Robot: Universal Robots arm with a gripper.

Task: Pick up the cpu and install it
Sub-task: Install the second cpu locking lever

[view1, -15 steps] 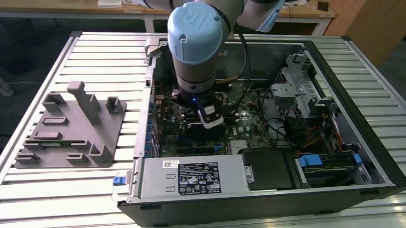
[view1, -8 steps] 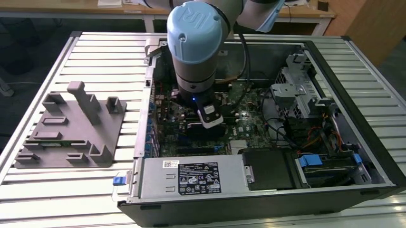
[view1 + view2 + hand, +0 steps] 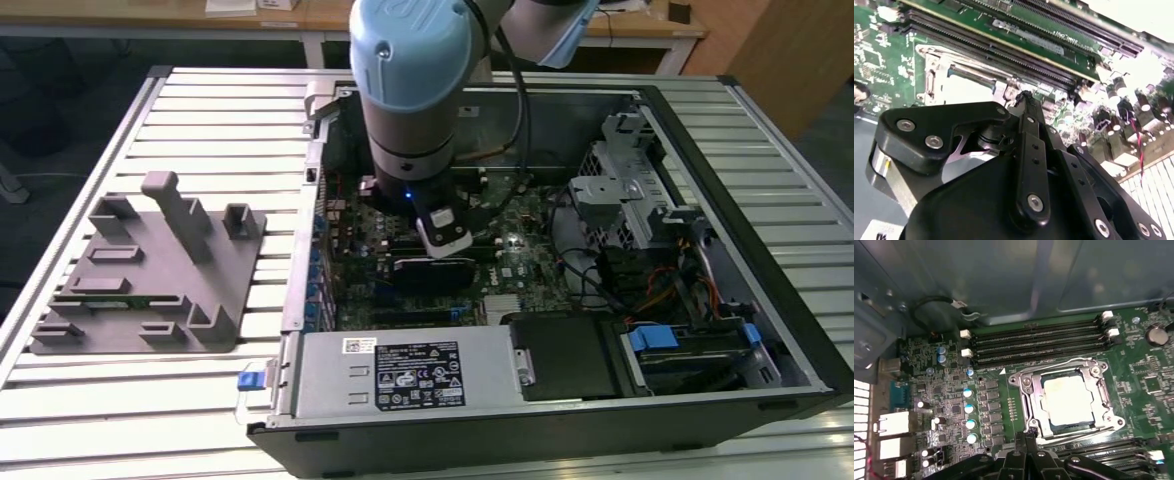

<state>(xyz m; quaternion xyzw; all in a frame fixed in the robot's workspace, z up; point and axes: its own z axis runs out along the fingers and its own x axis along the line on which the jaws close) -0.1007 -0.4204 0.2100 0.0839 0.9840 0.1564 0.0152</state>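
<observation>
— Right, where do you have the cpu?

— I see the cpu (image 3: 1070,401) lower right of centre in the first wrist view, lying flat inside the socket frame (image 3: 1024,390) on the motherboard (image 3: 949,405), its pale metal top showing. In the second wrist view it is a bright patch (image 3: 965,89) at centre left, inside the same frame.

— And the gripper?

— I have the gripper (image 3: 1028,436) at the bottom edge of the first wrist view, its tips just beside the socket frame's near edge, clear of the chip. The fingers (image 3: 1026,107) look pressed together with nothing between them. In the exterior view the arm (image 3: 414,90) stands over the open computer case (image 3: 747,130), centre frame; the grey fixture (image 3: 147,270) lies at left on the slatted table (image 3: 80,420).
</observation>
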